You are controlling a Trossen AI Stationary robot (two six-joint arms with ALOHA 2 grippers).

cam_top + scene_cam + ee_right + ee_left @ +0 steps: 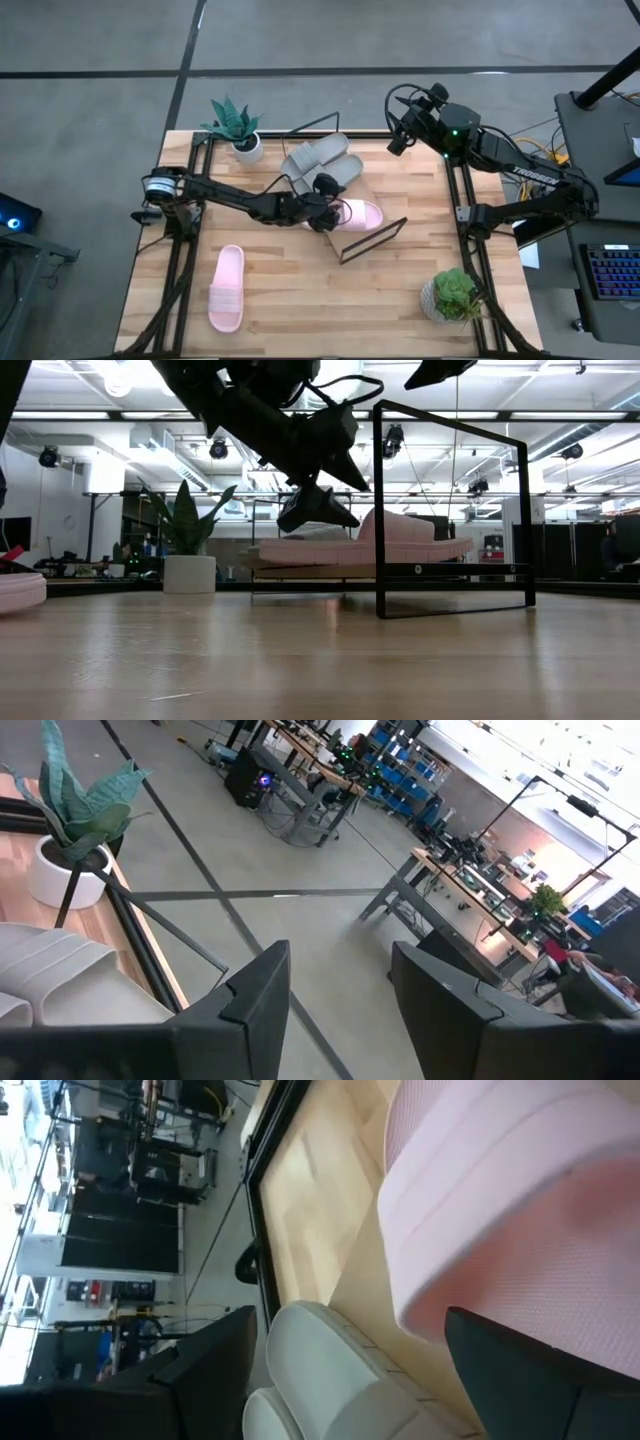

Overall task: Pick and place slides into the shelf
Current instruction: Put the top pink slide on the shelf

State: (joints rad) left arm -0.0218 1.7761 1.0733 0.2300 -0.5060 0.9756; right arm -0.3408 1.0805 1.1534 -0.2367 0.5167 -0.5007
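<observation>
The shelf (372, 190) stands slanted in the middle of the table. Two grey slides (322, 160) lie side by side on its far part, and a pink slide (362, 213) lies flat on the board beside them. A second pink slide (227, 288) rests sole down on the table at the near left. My left gripper (333, 207) is open at the left end of the pink slide on the shelf (500, 1210), with the grey slides (330, 1370) just beyond. My right gripper (340, 1010) is open, raised over the table's far right corner with nothing between its fingers. My left gripper stands slanting down from the table's left at the pink slide's end (440, 1305). One finger (520, 1370) lies right along that end. I cannot tell whether it touches the slide. The slide lies on the shelf board.
A potted plant (235, 125) stands at the far left corner and another (455, 295) at the near right. The shelf's black wire frame (455, 510) rises on its near right side. Bare planks lie between the loose pink slide and the shelf.
</observation>
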